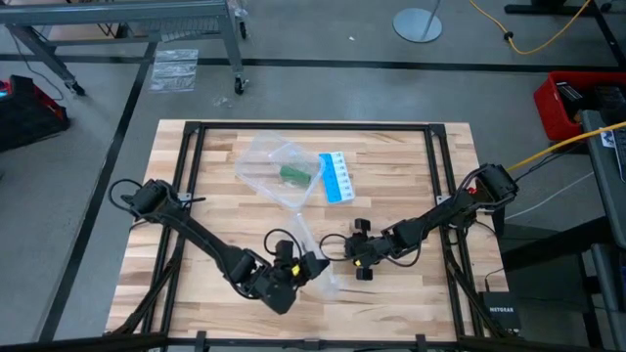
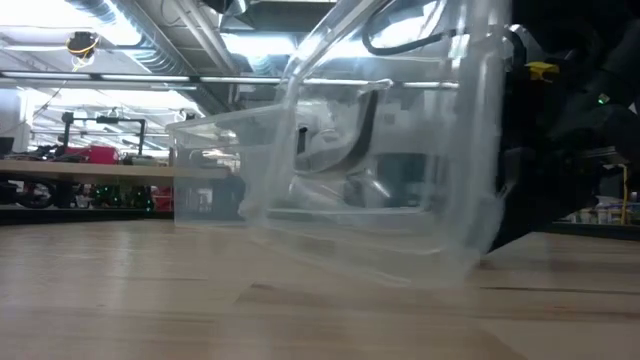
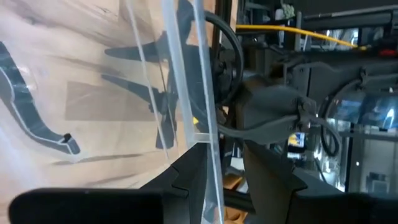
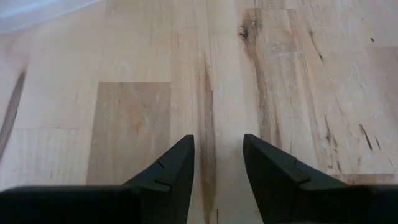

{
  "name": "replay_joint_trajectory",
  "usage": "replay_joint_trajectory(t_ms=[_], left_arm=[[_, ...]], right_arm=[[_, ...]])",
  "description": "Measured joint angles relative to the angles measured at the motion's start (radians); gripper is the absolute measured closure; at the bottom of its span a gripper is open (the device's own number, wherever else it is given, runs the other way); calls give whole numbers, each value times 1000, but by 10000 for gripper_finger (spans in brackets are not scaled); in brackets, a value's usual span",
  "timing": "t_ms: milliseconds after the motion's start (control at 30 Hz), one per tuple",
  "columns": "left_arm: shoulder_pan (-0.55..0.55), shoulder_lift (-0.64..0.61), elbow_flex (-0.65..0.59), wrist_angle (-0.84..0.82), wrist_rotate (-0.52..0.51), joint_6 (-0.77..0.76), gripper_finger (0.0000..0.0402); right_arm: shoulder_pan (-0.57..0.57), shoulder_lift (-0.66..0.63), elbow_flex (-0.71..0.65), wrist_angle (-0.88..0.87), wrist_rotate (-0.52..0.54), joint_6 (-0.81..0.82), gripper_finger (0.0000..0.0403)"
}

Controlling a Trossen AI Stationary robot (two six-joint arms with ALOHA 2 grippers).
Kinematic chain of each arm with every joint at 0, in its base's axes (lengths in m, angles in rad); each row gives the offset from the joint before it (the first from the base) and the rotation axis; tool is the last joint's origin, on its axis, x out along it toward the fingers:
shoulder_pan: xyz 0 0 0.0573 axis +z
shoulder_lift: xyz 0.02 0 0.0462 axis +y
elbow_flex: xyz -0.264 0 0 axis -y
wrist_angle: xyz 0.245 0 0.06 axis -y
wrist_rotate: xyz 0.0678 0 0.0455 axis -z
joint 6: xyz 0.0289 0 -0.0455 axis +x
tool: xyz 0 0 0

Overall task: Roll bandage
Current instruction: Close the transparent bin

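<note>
The dark green bandage (image 1: 293, 175) lies at the table's far middle in a clear plastic (image 1: 264, 166) box, beside a blue-and-white card (image 1: 335, 177). Neither gripper is near it. My left gripper (image 1: 305, 266) is near the front middle of the table, part open around the edge of a clear plastic lid (image 2: 380, 170) that stands tilted in the low view. My right gripper (image 1: 354, 256) hovers just to the right of that lid. It is open, slanting down over bare wood, with nothing between its fingers (image 4: 171, 177). My left gripper has one thin clear wall of the plastic lid (image 3: 208, 155) between its two fingers, by the wall's edge. The fingers come at it nearly level. The lid stands tilted; I cannot tell whether its lower edge (image 2: 400, 272) rests on the table.
A black metal frame (image 1: 191, 156) runs along the tabletop's left, far and right sides. Bare wood lies in front of my right gripper (image 4: 217, 168). A red bin (image 1: 572, 103) and a yellow cable (image 1: 548, 156) are off the table to the right.
</note>
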Motion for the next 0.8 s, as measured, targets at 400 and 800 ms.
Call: replay_joint_trajectory(t_ms=[400,800], left_arm=[[11,0,0,-83,0,-177,304],[11,0,0,-95,1,-117,353]], right_arm=[[0,0,0,3,0,0,260],[0,0,0,8,0,0,260]])
